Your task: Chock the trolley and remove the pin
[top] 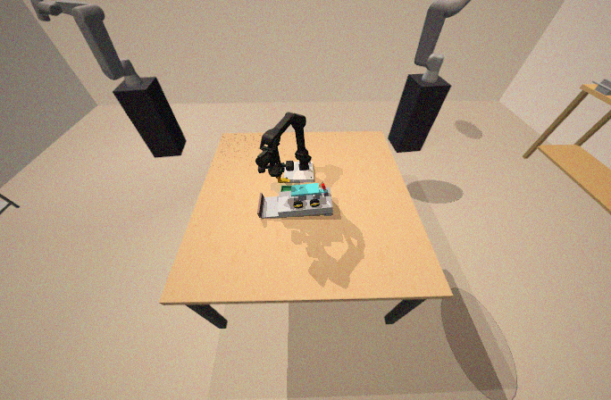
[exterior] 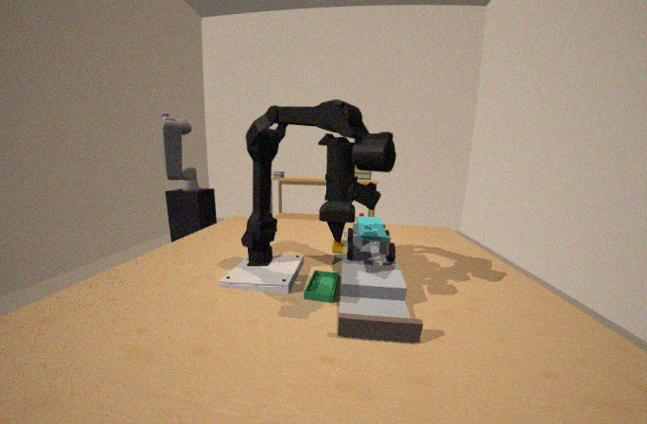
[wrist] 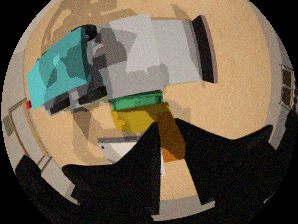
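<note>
My gripper (top: 279,176) (exterior: 337,238) (wrist: 165,124) is shut on the orange handle of the yellow chock (top: 284,179) (exterior: 337,248) (wrist: 132,120). The chock hangs in the air beside the ramp, on the robot-base side. In the wrist view it overlaps the near edge of the green tray (top: 282,188) (exterior: 318,296) (wrist: 137,105). The trolley (top: 305,189) (exterior: 371,227) (wrist: 57,72) has a turquoise top and stands on the ramp (top: 304,212) (exterior: 373,290) (wrist: 175,55). The red-headed stop pin (top: 323,186) (exterior: 361,214) (wrist: 29,104) is at its uphill end. The pin's shaft is mostly hidden.
A dark end wall (top: 261,205) (exterior: 379,328) (wrist: 204,50) closes the ramp's low end. The arm's white base plate (top: 297,177) (exterior: 254,286) (wrist: 120,149) is on the tray's other side. The table (top: 249,263) (exterior: 184,360) carries everything.
</note>
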`<state>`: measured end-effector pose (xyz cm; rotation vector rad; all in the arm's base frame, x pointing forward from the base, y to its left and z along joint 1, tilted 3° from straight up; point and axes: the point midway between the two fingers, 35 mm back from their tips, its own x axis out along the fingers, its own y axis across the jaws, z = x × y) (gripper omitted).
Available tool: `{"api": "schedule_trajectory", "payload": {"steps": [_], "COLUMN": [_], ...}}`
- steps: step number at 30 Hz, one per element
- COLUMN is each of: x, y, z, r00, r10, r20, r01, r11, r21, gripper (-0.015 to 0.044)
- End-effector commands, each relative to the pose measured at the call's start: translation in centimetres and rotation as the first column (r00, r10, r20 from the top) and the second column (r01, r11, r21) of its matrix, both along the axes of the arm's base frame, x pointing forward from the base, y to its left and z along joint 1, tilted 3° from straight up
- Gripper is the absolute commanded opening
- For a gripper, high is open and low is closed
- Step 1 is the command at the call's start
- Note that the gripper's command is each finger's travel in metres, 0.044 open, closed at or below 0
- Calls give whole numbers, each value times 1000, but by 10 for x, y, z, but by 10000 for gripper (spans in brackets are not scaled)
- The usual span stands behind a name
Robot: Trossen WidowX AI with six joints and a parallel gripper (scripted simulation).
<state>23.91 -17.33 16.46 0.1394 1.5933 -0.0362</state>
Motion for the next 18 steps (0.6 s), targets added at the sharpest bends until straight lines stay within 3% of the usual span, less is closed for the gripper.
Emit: {"api": "schedule_trajectory", "payload": {"steps": [1,18], "x": [1,30], "y": [-2,-8], "z": [-2,-10], "r00": [1000,1000], "r10": [4,4], "r20": [3,5], "r01": [-4,-4], "r11": [999,999], "r21": [45,45], "gripper": [0,0]}}
